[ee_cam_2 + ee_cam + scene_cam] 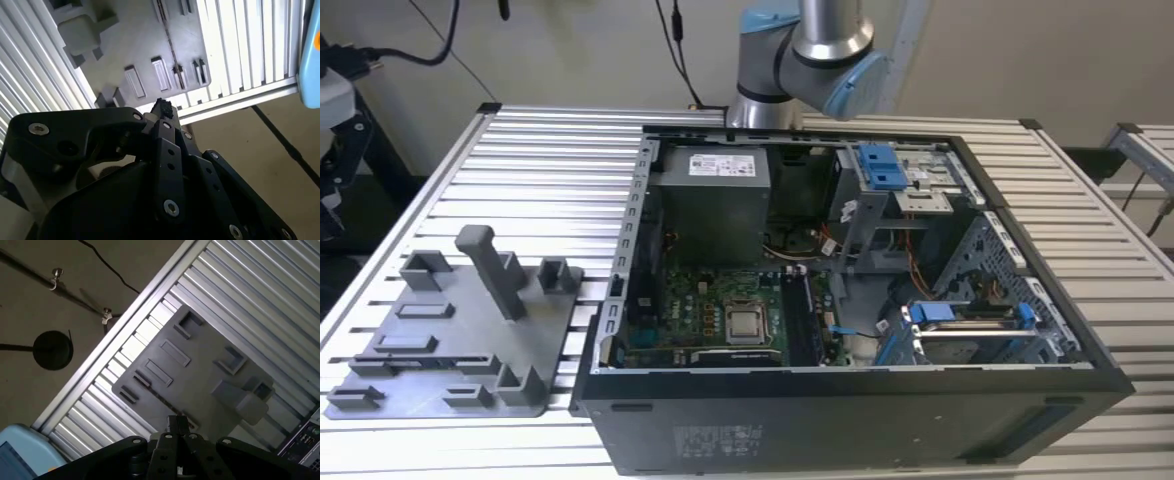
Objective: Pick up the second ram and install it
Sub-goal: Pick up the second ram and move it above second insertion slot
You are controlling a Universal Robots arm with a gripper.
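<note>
Currently over grey holder tray point(200, 365) on worktop point(250, 290) | tool point(178, 424) tips look pressed together, nothing held | second ram point(159, 400) seems to be the thin dark strip edge-up in tray slot, near tips | judgement: a good grasp needs tips parted, square to strip, mid-length, straight descent

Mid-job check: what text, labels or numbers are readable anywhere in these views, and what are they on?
No text reads clearly enough to quote.
White label on the power supply: too small to read.
Pale print on the computer case outer panel: too small to read.
Motherboard markings: too small to read.
Grey holder tray: no text seen.
</note>
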